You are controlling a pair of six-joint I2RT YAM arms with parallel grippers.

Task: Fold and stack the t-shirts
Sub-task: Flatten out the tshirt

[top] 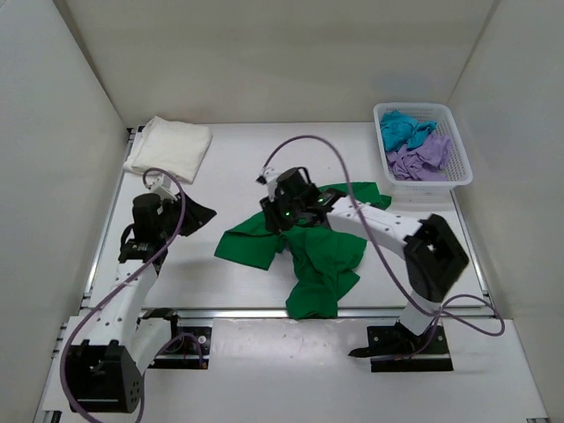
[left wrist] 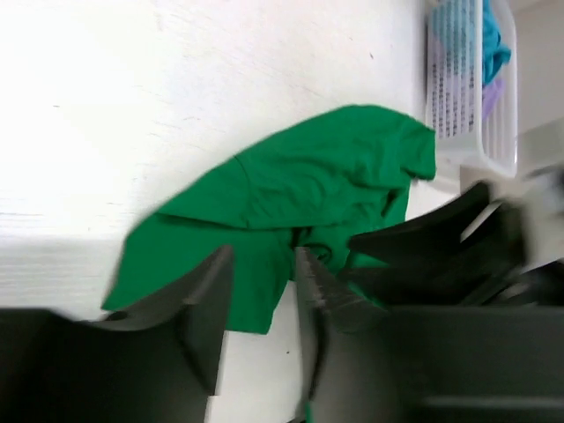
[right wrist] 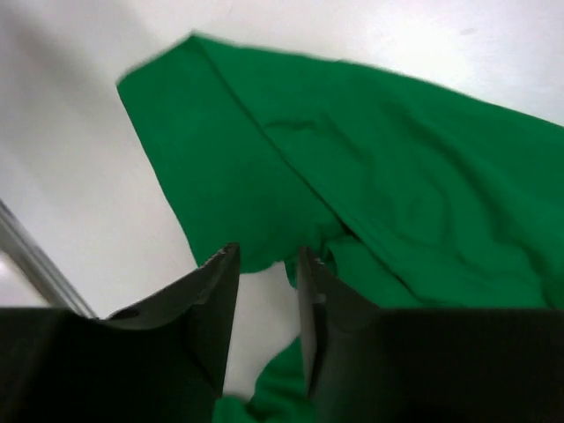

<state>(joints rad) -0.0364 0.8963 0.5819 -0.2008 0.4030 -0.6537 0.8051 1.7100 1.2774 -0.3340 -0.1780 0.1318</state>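
Green t-shirt [top: 326, 260] crumpled in middle of table [top: 238, 159], nearer front edge. Right gripper [right wrist: 267, 260] just above its back part, jaws apart, gripping nothing. Left gripper [left wrist: 263, 260] off to shirt's left, jaws apart too.

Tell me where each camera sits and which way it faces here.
Top: high behind the robot, looking down on the table; left arm and right arm show, green shirt centre, basket far right.
Left wrist: low over the table, facing the green shirt and basket; left pincer shows.
Right wrist: close above the green shirt; right pincer shows.
Shared: all three see the green shirt.
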